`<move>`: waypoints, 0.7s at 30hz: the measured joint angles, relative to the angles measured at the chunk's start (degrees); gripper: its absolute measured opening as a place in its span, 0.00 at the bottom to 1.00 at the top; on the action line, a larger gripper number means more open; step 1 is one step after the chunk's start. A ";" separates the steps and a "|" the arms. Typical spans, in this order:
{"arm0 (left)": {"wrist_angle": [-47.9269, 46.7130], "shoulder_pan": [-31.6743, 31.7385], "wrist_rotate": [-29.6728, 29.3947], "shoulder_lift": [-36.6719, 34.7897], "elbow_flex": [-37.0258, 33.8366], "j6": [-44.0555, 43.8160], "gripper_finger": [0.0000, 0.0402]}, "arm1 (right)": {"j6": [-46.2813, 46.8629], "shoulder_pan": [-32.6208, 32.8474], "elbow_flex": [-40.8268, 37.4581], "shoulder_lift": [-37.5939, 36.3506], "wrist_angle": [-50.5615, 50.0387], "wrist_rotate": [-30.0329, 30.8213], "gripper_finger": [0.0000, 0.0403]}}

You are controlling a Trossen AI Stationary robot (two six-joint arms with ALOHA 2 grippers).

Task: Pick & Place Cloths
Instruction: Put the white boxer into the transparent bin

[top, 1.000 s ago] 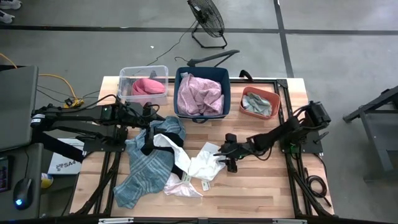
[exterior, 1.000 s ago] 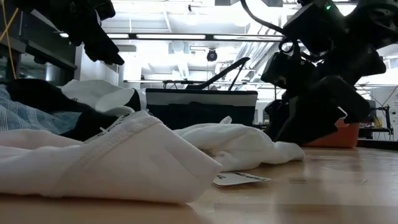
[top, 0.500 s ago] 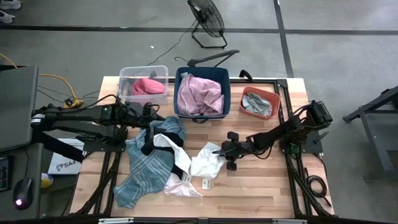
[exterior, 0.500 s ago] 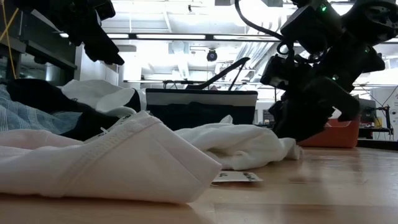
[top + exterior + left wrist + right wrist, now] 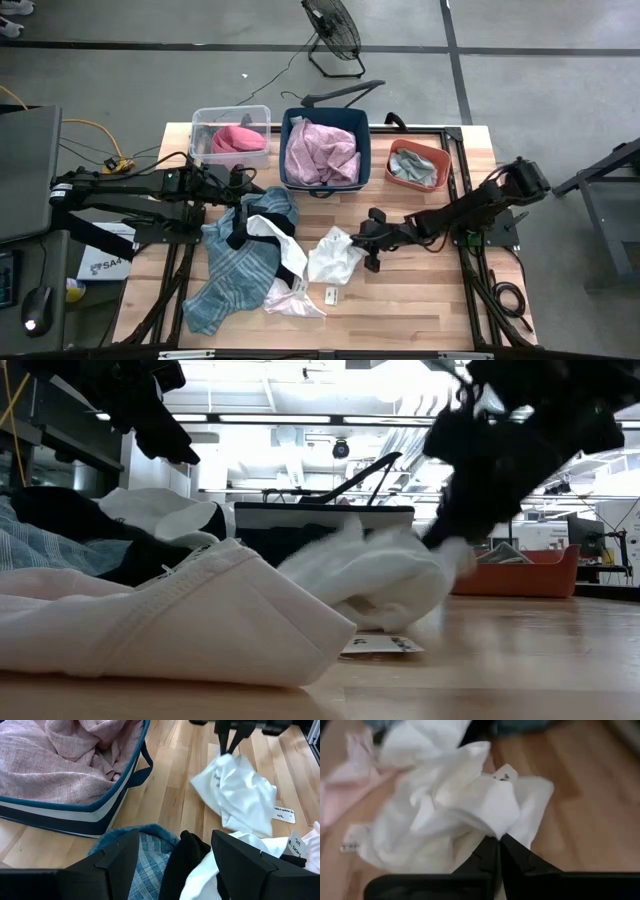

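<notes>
The right gripper (image 5: 362, 243) is pinching a white cloth (image 5: 334, 256) at its edge, jaws clenched on a fold of it, and is lifting it off the counter (image 5: 420, 290) near the middle; the cloth is hanging bunched and partly raised, judging by the low view. This looks like the pick step of one cloth. The next move calls for raising it fully clear, then carrying it toward the bins at 12 o'clock: the blue bin (image 5: 326, 149) holding a mauve-pink cloth (image 5: 322, 152), the clear bin (image 5: 231, 138) at 11, or the orange bin (image 5: 417, 165) at 1. Which bin is meant I cannot tell.

The left gripper (image 5: 243, 181) is waiting over the teal plaid cloth (image 5: 234, 268) at 9 o'clock, jaws released. Open counter lies at 3 to 5 o'clock; a paper tag (image 5: 330, 295) lies just beside the lifted cloth.
</notes>
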 joint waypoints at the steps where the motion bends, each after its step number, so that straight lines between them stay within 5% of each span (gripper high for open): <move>1: -0.02 -0.01 0.00 0.00 0.00 0.00 0.61 | -0.96 0.03 0.00 -1.18 0.15 0.56 0.01; 11: 0.93 -0.01 0.00 -0.02 0.00 0.05 0.61 | -11.67 0.26 0.04 -10.74 9.93 2.43 0.01; 21: 6.64 0.01 0.03 0.16 0.00 2.01 0.61 | -19.75 -1.01 0.14 -11.70 21.13 5.25 0.01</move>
